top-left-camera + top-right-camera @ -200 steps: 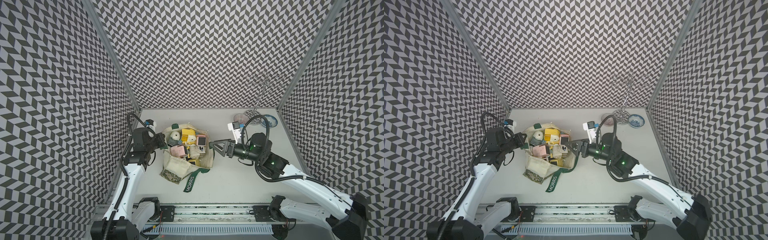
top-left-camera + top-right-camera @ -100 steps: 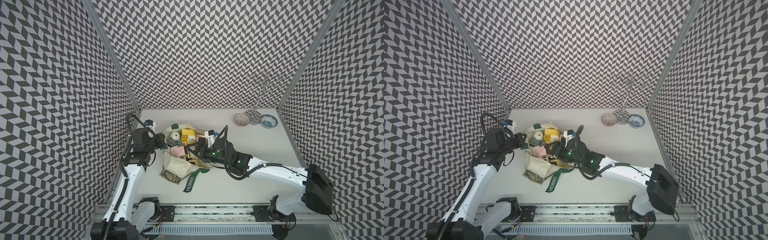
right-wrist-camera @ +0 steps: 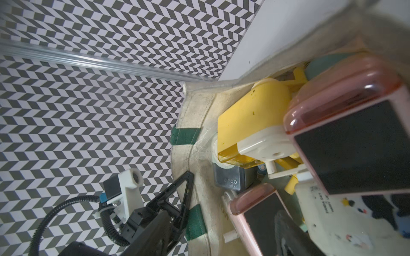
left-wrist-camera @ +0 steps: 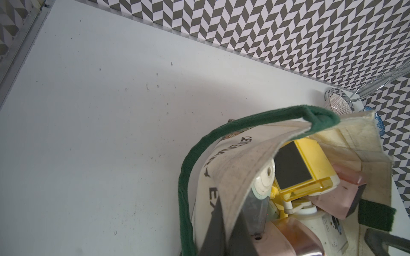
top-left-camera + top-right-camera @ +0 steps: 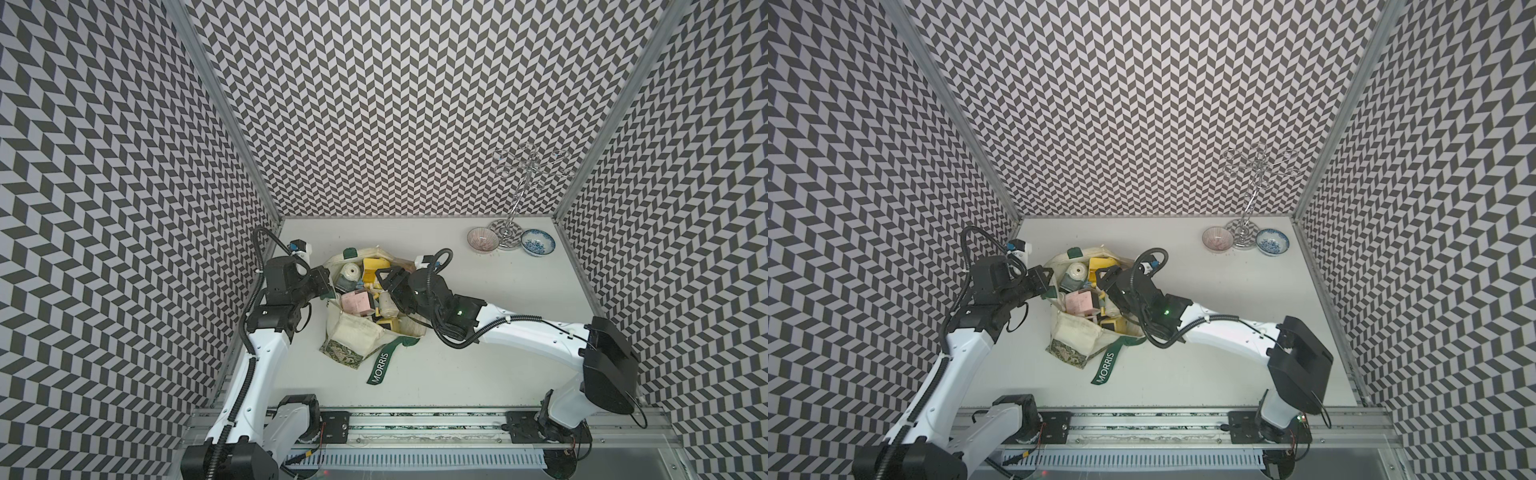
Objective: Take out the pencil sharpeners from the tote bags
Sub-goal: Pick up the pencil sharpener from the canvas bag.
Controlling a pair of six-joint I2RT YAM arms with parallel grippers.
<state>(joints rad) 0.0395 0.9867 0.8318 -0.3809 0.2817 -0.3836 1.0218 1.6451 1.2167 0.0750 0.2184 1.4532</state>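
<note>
White table [image 5: 457,353], zigzag walls all round. The bag [image 5: 357,332] sits slumped toward my left side with its mouth facing up. Got the left gripper [image 5: 325,283] pinched tight on the bag's rim. In the left wrist view its fingers [image 4: 215,232] sandwich the canvas just inside the green strap [image 4: 185,177], and I'd say that's purely to hold the mouth open. Meanwhile the right gripper [image 5: 380,285] hangs over the pile with jaws apart and nothing in them that I can make out, right by the yellow sharpener [image 5: 373,266] and the pink sharpener [image 5: 356,302]. Every sharpener I can see is in the bag, none out on the table. No idea how many are buried underneath — canvas and the right arm cover a good chunk. The right wrist view catches 2 fingers [image 3: 288,235], and they're blurry. The 2 bowls [image 5: 482,240] sit well apart in the back corner — out of the way.
</note>
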